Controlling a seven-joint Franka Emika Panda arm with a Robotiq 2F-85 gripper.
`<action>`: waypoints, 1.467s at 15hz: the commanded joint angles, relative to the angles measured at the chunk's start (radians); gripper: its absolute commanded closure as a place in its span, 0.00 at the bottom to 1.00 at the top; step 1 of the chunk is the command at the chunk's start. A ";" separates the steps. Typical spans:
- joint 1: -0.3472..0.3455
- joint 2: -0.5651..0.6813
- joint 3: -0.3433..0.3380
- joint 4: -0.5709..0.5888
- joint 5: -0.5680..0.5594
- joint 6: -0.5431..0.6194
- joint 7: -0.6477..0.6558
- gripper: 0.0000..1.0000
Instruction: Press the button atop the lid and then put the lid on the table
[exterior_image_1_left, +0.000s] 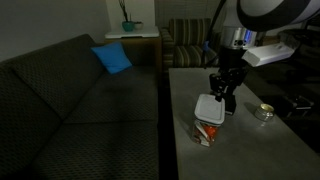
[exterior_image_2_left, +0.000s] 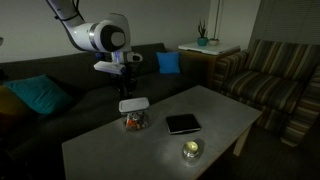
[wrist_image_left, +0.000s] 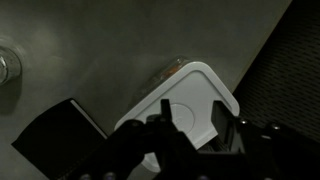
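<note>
The lid (exterior_image_1_left: 206, 107) is white and square with rounded corners, with a round button area in its middle. It sits on top of a clear container (exterior_image_1_left: 207, 132) with red contents on the light-grey table (exterior_image_1_left: 245, 150). It also shows in an exterior view (exterior_image_2_left: 133, 104) and in the wrist view (wrist_image_left: 195, 92). My gripper (exterior_image_1_left: 222, 97) hangs just above the lid's far side with its fingers apart and nothing between them. It shows in an exterior view (exterior_image_2_left: 128, 86) and in the wrist view (wrist_image_left: 200, 122), where the fingers straddle the lid's round middle.
A small black notebook (exterior_image_2_left: 183, 124) lies flat on the table, also in the wrist view (wrist_image_left: 55, 140). A round shiny dish (exterior_image_1_left: 265, 112) stands near the table's end (exterior_image_2_left: 191, 150). A dark sofa (exterior_image_1_left: 70, 100) with a blue cushion (exterior_image_1_left: 112, 58) runs along the table. An armchair (exterior_image_2_left: 265, 85) and a side table with a plant (exterior_image_1_left: 127, 25) stand beyond.
</note>
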 joint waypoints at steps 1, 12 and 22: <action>0.001 0.054 0.000 0.043 0.035 0.065 0.023 0.82; 0.054 0.194 -0.064 0.136 0.104 0.256 0.166 1.00; 0.109 0.304 -0.153 0.235 0.124 0.200 0.268 1.00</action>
